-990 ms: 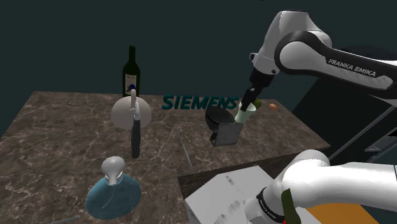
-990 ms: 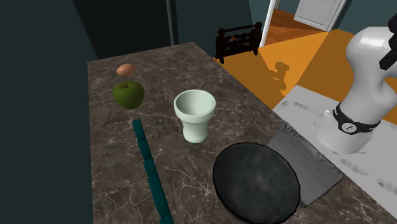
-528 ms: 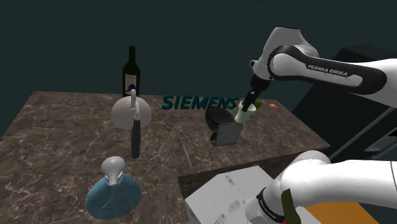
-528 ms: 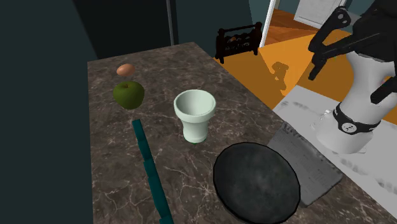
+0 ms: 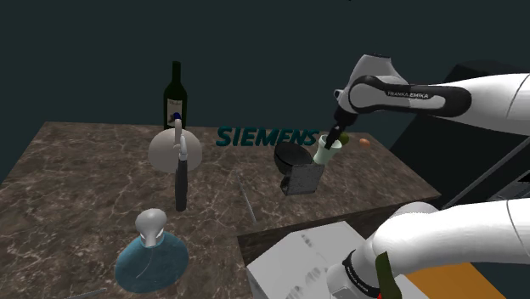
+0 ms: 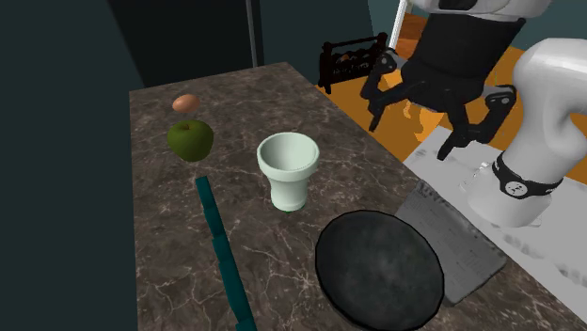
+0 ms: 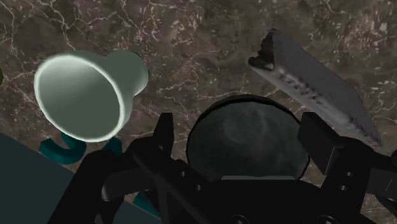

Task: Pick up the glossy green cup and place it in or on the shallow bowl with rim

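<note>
dark marble makes up the counter [image 6: 160, 235], in a dim room with an orange floor behind it. going left to right in the second exterior view, an egg [image 6: 185, 102] and a green apple [image 6: 191, 139] sit far to the left. next comes the cup [image 6: 287, 169]. it is pale green and shiny, and it stands upright on the counter with its mouth up. nothing touches it. to its right and nearer the camera lies the bowl [image 6: 378, 269], which is dark, round and shallow. a grey block [image 6: 461, 249] lies just beside it. last on the right, the gripper [image 6: 428, 118] hangs up in the air. its two black fingers stand wide apart and hold nothing.

in the wrist view the bowl shows between the fingers and the cup is off to one side. so the gripper seems to point more at the bowl than at the cup.

i think this is the reaching step, as the cup is not picked up yet. the next move calls for sliding the gripper across until the cup sits between the fingers. then it should go down and squeeze gently, so the cup does not tip.

half a second ago the gripper was high at the second exterior view's right edge. now it is lower and further left, nearer the cup. the cup, bowl, apple and egg have not moved.
</note>
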Available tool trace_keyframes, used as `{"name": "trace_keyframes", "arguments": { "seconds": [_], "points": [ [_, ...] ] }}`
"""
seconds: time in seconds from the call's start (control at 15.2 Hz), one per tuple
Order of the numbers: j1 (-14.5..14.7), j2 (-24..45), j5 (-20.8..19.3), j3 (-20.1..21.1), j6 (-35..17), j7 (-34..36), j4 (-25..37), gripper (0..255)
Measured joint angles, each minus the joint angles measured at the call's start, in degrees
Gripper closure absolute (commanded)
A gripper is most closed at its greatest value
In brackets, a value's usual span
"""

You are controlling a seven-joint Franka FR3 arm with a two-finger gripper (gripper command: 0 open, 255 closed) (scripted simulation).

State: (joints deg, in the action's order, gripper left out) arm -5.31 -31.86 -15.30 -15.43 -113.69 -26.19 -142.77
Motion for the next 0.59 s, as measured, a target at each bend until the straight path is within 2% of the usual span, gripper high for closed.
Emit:
{"name": "trace_keyframes", "arguments": {
  "seconds": [0.33,0.59],
  "points": [
    [-0.8,9.1,-0.5,-6.1,-7.4,-6.3,3.0,0],
    [-0.8,17.1,1.4,-10.4,-12.9,-11.9,6.4,0]
  ]
}}
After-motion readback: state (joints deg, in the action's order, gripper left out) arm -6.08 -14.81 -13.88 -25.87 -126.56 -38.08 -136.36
